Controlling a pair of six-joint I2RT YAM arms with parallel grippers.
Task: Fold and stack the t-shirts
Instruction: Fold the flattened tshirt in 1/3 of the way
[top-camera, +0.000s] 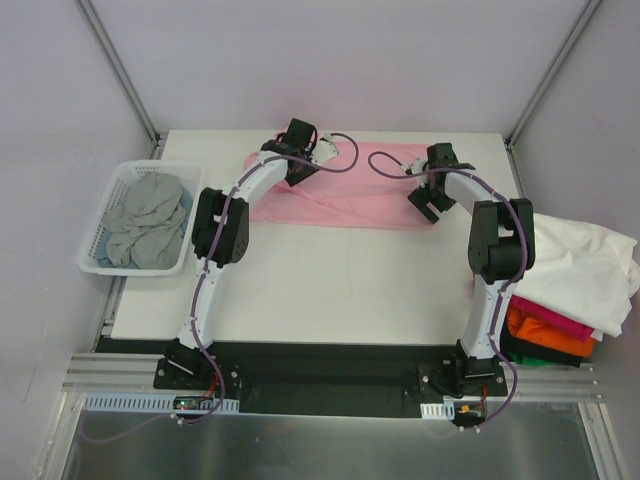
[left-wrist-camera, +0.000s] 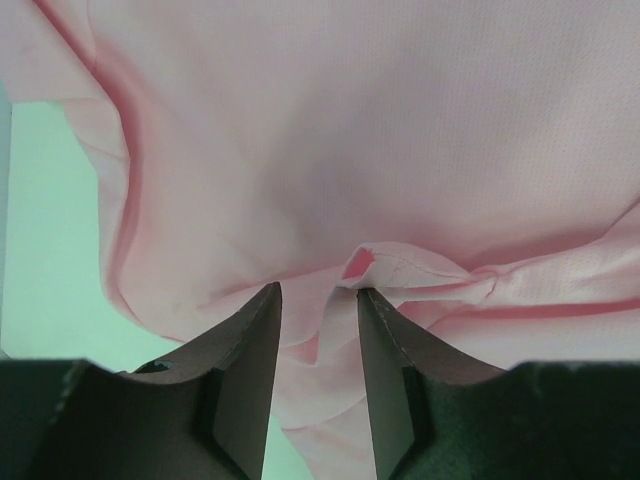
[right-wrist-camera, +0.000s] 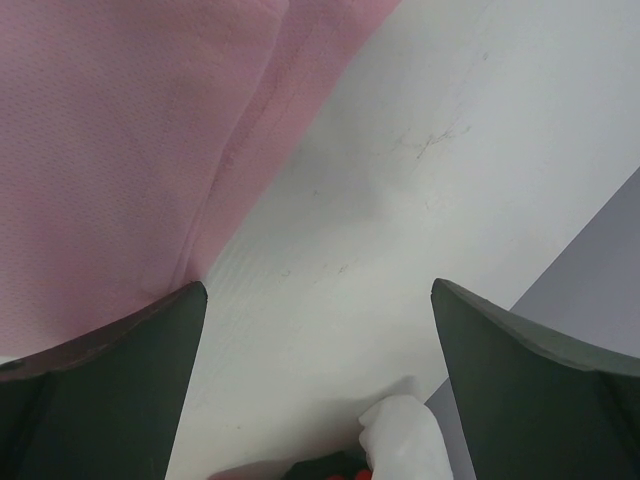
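The light pink t-shirt (top-camera: 345, 200) lay bunched along the far side of the table (top-camera: 340, 285), between the two arms. The left gripper (left-wrist-camera: 315, 292) was down on its left end, fingers a narrow gap apart with cloth showing between them; pinched or not, I couldn't tell. The right gripper (right-wrist-camera: 318, 288) gaped wide at the shirt's right edge. A grey t-shirt (top-camera: 148, 222) sat heaped in the white basket (top-camera: 100, 262).

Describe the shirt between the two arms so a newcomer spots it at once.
Find the white table; look to its far edge. The light pink cloth t-shirt lies there in a wide rumpled band. Unlike the grey cloth heaped in the white plastic lattice basket at left and the multicoloured shirt pile at right, it alone is spread out.
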